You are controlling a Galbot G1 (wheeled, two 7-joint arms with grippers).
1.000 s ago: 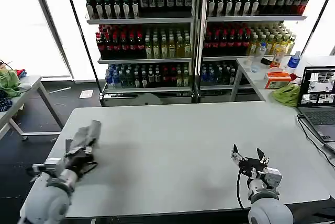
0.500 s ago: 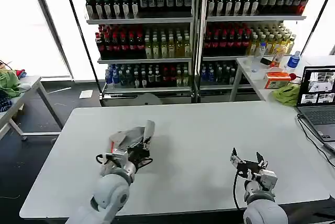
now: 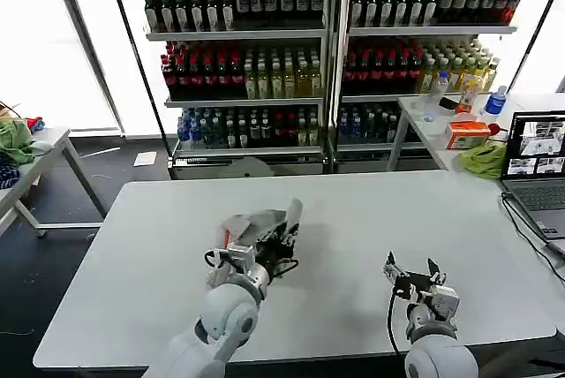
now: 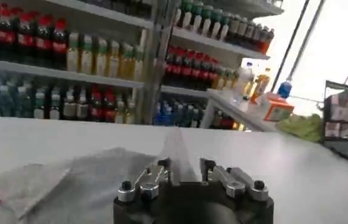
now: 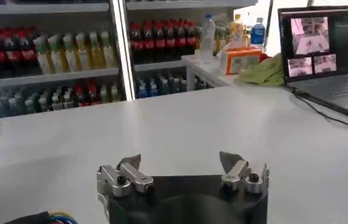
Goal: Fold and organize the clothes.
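A wide, pale grey rectangular table [image 3: 132, 245] spans the lower half of the head view, with tall shelves of bottled drinks [image 3: 256, 51] across the top and an open laptop [image 3: 537, 162] at the right edge. A bunched green cloth [image 3: 484, 159] lies on a side table at right, and another [image 3: 13, 139] sits at the far left.

At lower centre, slightly left of the middle, the left gripper [image 3: 281, 235] has let go of a bundled light grey soft cotton shirt [image 3: 256, 226], with a touch of orange-red trim showing at its left end. In the left wrist view the left gripper [image 4: 186, 172] has its fingers open around a raised ridge of the grey fabric, the rest of the shirt [image 4: 70, 176] spreading across the lower left of that frame.

The risk from here, as a judgement: the soft cloth is no longer held, so the bundle could sag open and land crumpled, leaving no clean edge to fold.

At lower right of the head view, the right gripper [image 3: 410, 276] hangs just above bare tabletop, well apart from the shirt. In the right wrist view the right gripper [image 5: 181, 167] has its fingers spread wide, holding nothing.
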